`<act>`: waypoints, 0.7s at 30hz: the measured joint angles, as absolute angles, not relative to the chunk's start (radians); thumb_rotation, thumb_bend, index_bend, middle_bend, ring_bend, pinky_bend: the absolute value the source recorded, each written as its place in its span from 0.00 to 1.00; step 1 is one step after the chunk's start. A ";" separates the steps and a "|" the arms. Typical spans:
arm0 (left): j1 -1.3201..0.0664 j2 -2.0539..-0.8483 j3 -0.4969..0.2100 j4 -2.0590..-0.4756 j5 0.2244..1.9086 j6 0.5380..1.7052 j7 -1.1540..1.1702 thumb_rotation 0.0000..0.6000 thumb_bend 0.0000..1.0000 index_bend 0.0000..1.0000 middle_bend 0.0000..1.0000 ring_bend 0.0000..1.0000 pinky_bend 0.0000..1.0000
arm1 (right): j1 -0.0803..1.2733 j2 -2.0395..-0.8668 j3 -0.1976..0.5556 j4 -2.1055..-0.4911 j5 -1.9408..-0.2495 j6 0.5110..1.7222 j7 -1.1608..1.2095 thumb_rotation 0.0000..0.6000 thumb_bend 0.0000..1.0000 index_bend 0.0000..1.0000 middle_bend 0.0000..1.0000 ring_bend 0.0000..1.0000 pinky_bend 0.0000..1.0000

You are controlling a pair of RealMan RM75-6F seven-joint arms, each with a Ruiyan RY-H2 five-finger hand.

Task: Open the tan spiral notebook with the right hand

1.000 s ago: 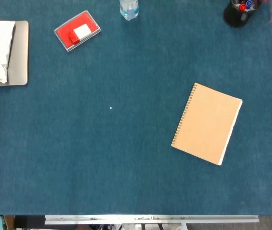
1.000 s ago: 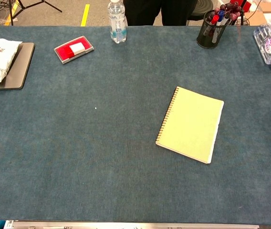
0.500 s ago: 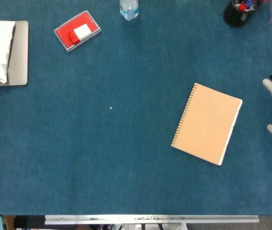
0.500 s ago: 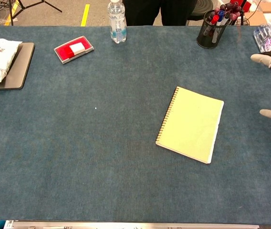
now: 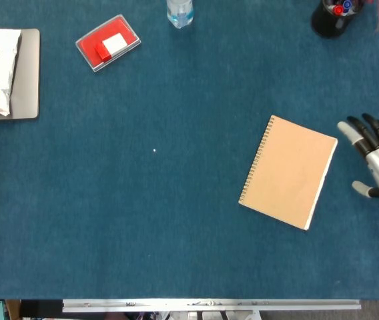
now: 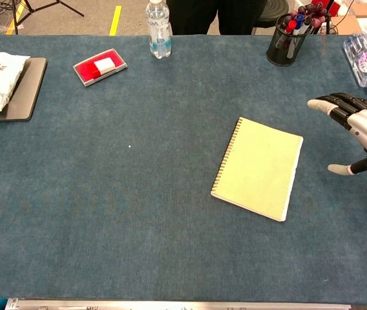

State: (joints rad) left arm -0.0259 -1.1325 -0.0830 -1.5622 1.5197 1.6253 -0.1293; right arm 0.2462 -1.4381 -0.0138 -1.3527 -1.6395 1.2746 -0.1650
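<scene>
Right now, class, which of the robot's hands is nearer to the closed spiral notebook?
Right. The right hand hovers open just beyond the spiral notebook's free page edge, not touching it. The left hand is in neither view.

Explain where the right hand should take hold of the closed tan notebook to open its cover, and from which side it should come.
Best bet: the free long edge of the notebook, opposite the spiral binding. The binding acts as the hinge on the side away from the right hand, so the cover probably lifts at the near edge. Come from the robot's right, fingertips catching only the top cover.
</scene>
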 measured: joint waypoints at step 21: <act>-0.019 -1.122 -0.087 -1.567 1.519 1.637 -0.146 1.00 0.28 0.46 0.39 0.31 0.50 | 0.286 -1.603 -0.049 -1.186 -1.654 1.237 -0.109 1.00 0.00 0.10 0.10 0.04 0.16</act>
State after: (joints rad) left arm -0.0194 -1.1222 -0.0871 -1.5665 1.5190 1.6369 -0.1458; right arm 0.2862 -1.6028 -0.0489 -1.1856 -1.6542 1.2375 -0.1089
